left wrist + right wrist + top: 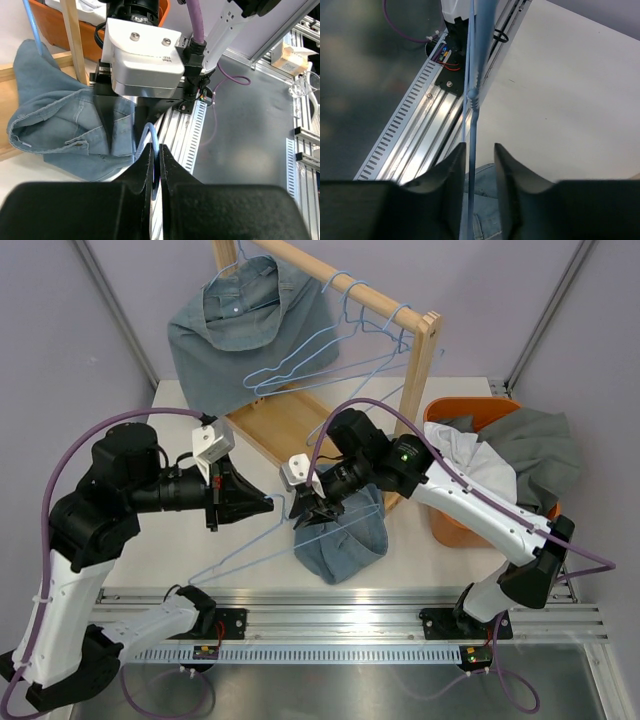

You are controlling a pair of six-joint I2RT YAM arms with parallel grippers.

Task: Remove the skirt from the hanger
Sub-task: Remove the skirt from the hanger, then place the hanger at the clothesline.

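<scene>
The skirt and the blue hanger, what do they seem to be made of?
Skirt: blue denim by the look, matte woven cloth with stitched seams and hems. Hanger: thin light-blue wire with a twisted joint, probably coated metal, smooth finish.

The top view sits above and behind the arm bases, looking down and forward to the wooden rack (330, 280) at the table's (420, 562) far side, wide enough for both arms. The left wrist view sits close behind the left hand (156, 160), facing across the rack's front at the right hand (132, 125). The right wrist view looks steeply down past its own hand, away from the rack, onto the near rail (420, 135). All three share the blue hanger (232, 560) (150, 132) (472, 75).
</scene>
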